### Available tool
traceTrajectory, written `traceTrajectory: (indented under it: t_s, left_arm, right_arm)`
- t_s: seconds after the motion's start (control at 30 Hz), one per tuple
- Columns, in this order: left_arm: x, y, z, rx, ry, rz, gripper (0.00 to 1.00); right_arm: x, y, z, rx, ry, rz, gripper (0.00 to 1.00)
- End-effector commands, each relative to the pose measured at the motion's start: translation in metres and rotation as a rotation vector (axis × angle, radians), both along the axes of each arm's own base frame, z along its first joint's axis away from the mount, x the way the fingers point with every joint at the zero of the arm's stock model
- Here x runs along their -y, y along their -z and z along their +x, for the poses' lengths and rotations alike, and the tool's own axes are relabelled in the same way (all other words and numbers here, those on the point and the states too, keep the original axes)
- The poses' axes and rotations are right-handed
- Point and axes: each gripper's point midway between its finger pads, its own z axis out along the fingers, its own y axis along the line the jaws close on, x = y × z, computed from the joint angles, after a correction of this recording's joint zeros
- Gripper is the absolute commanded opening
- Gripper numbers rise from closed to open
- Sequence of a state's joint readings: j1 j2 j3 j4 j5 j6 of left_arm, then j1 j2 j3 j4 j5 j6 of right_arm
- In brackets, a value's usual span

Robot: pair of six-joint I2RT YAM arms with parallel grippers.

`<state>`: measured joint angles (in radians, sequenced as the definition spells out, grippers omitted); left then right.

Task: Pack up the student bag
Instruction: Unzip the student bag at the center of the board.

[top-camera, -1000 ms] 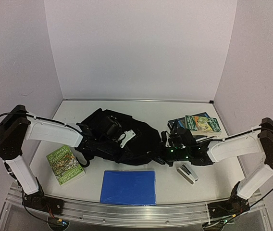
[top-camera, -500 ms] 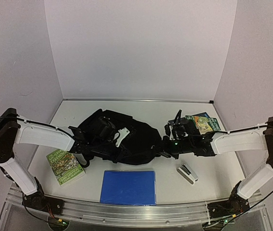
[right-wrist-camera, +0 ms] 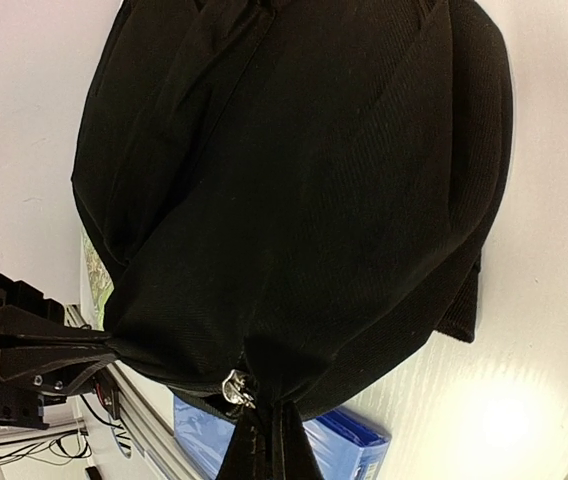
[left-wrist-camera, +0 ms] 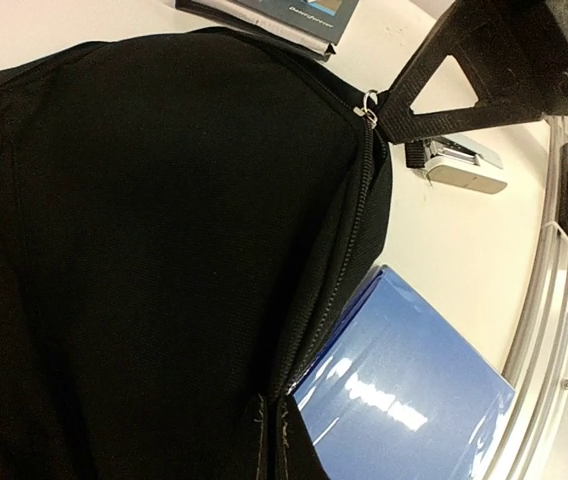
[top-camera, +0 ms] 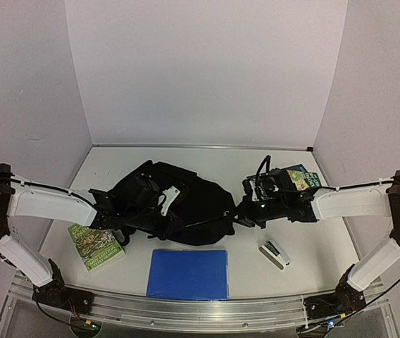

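The student bag [top-camera: 175, 208] is a black fabric backpack stretched between my two grippers at mid-table. My left gripper [top-camera: 108, 218] is shut on the middle of the bag's front edge. My right gripper [top-camera: 239, 213] is shut on its right end. In the left wrist view the bag [left-wrist-camera: 164, 230] fills the frame, with its closed zipper running to a metal pull [left-wrist-camera: 367, 104], and my left gripper [left-wrist-camera: 270, 432] pinches the fabric at the bottom. In the right wrist view the bag [right-wrist-camera: 304, 180] bulges above my right gripper [right-wrist-camera: 267, 442], beside the zipper pull [right-wrist-camera: 234, 385].
A blue folder [top-camera: 188, 273] lies in front of the bag. A green book [top-camera: 94, 245] lies at the front left. Two books [top-camera: 295, 179] are stacked at the right, behind my right arm. A stapler [top-camera: 274, 253] lies at the front right.
Both grippers have moved apart with the bag held. The bag is pulled tauter.
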<state>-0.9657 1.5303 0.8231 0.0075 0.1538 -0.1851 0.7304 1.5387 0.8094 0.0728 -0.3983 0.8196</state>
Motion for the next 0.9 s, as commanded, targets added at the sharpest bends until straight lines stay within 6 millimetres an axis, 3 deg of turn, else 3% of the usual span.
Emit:
traceTrajectory:
  t_s: [0.0, 0.1, 0.2, 0.3, 0.47, 0.63, 0.87]
  left_arm:
    - [-0.065, 0.047, -0.020, -0.142, -0.104, 0.249, 0.01]
    - [-0.048, 0.027, -0.016, -0.145, -0.105, 0.165, 0.11]
    - [-0.021, 0.000, -0.011, -0.155, -0.075, 0.046, 0.38]
    - [0.010, -0.029, -0.002, -0.144, -0.031, -0.067, 0.57]
    - [0.056, -0.067, 0.018, -0.081, 0.049, -0.181, 0.71]
    - [0.099, -0.063, 0.029, -0.123, 0.134, -0.221, 0.88]
    - [0.130, -0.058, 0.030, -0.154, 0.192, -0.286, 0.93]
  right_arm:
    - [0.045, -0.001, 0.044, 0.078, 0.161, -0.119, 0.00]
    - [0.037, -0.016, 0.039, 0.107, 0.103, -0.082, 0.00]
    - [0.031, -0.033, 0.033, 0.130, 0.056, -0.035, 0.00]
    - [0.029, -0.040, 0.029, 0.131, 0.040, -0.012, 0.00]
    - [0.030, -0.037, 0.026, 0.122, 0.033, -0.012, 0.00]
    - [0.031, -0.036, 0.025, 0.120, 0.036, -0.014, 0.00]
    - [0.035, -0.038, 0.027, 0.138, 0.056, -0.023, 0.00]
